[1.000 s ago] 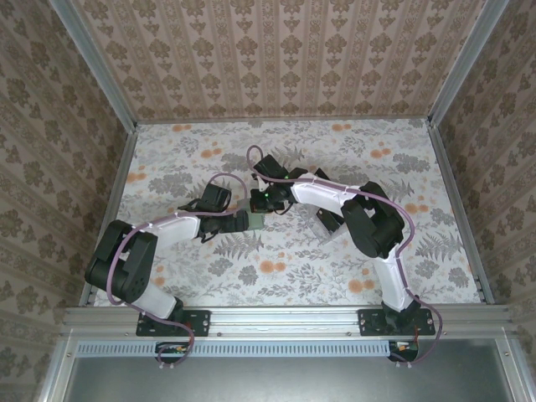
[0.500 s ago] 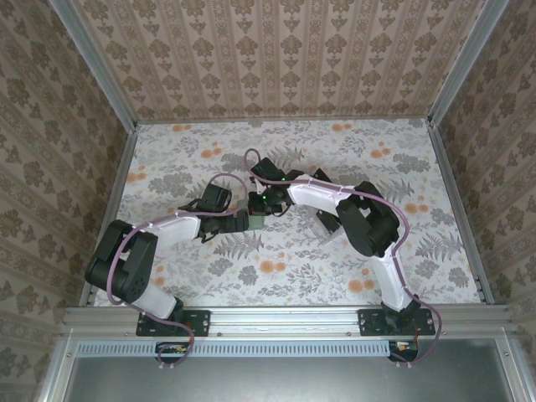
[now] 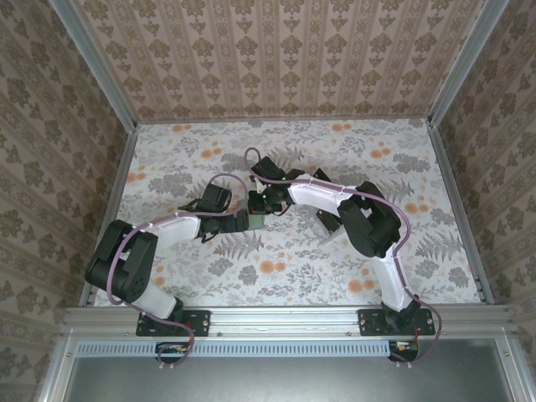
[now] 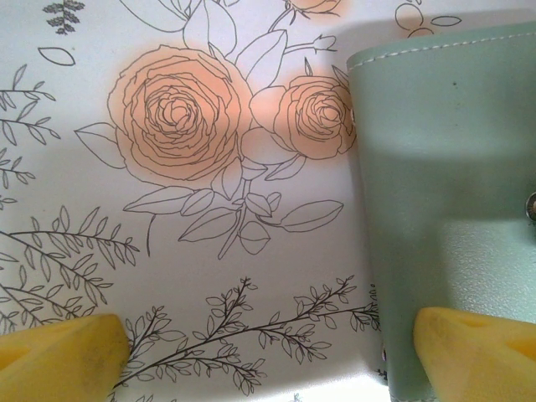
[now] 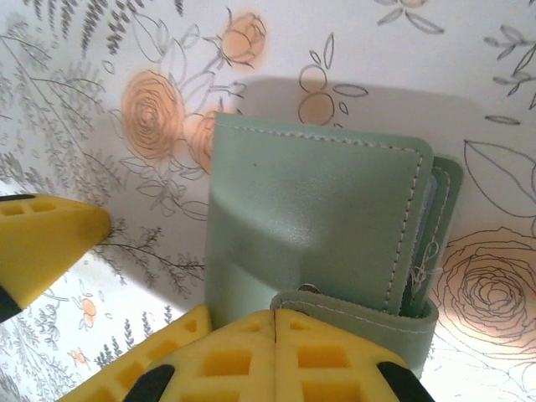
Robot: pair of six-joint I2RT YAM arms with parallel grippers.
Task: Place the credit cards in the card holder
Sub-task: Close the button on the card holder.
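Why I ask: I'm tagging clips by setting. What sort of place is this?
Probably a robot test cell, not a home: wallpapered panels in metal framing box in a floral-covered table, and a mounting rail carries the left arm and right arm.

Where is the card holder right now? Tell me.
The card holder is held over the floral table, just left of centre in the top view, by its flap in the shut right pincer, with the open left pincer at its edge.
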